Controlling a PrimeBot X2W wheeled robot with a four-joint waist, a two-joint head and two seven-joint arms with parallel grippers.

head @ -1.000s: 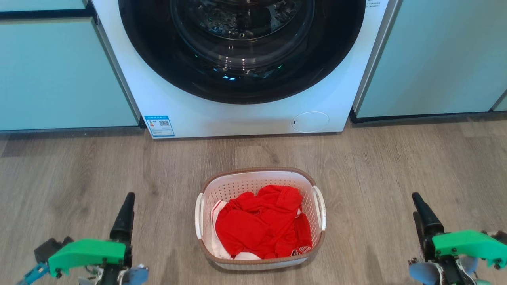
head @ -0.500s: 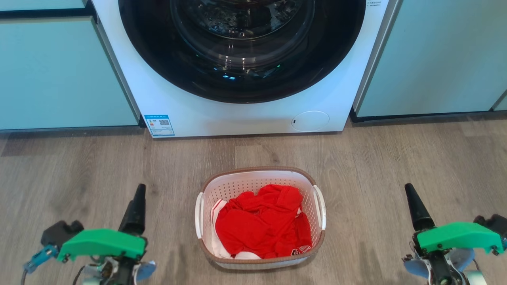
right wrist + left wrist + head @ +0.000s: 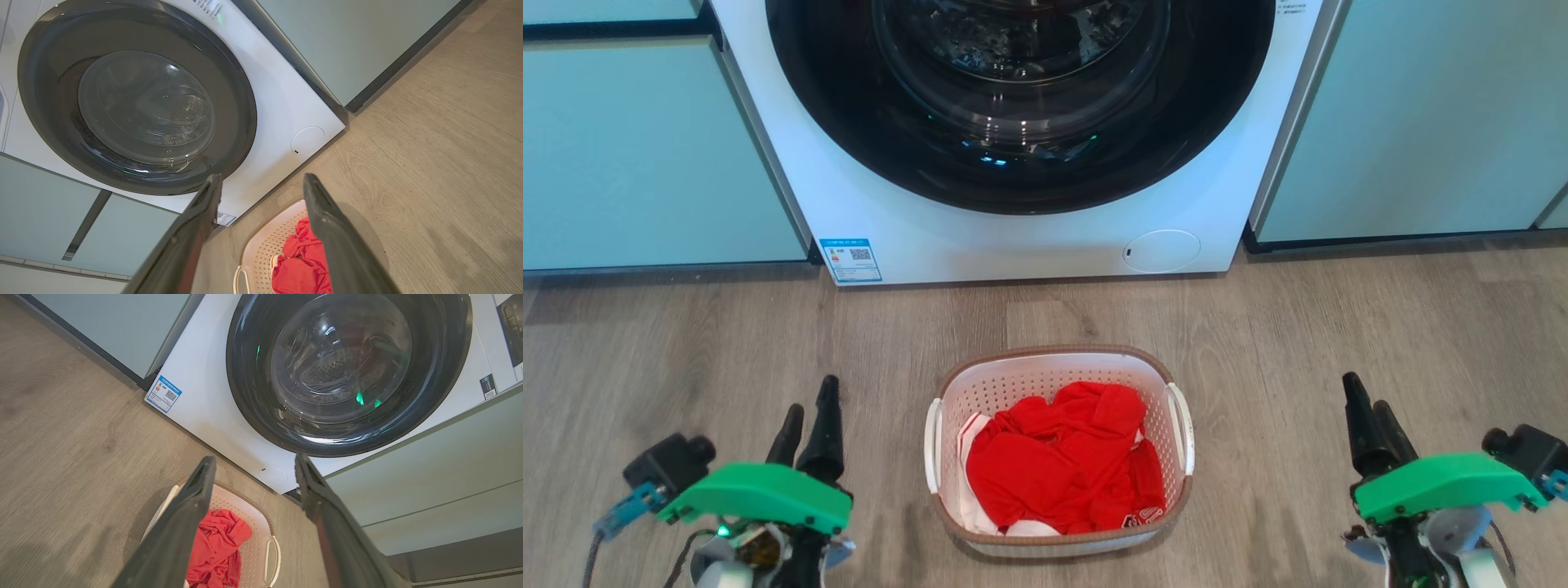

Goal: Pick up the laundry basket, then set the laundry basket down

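The laundry basket [image 3: 1058, 363] stands on the wood floor in front of the washer. It is white with perforated walls, a brown rim and two white side handles, and holds red clothes [image 3: 1062, 461]. My left gripper [image 3: 809, 412] hovers open to the basket's left, well apart from the left handle [image 3: 930, 445]. My right gripper [image 3: 1368, 404] hovers open further off to the basket's right. The left wrist view shows the basket [image 3: 257, 522] below and between the spread fingers [image 3: 192, 506]. In the right wrist view the basket [image 3: 265, 245] lies low, behind the spread fingers [image 3: 322, 220].
A white front-loading washer [image 3: 1029, 237] with a dark round door stands behind the basket. Pale green cabinets [image 3: 645, 155] flank it on both sides. Bare wood floor [image 3: 686, 343] surrounds the basket.
Both grippers have moved forward and inward toward the basket, each turning so that both fingers show. The basket has stayed put.
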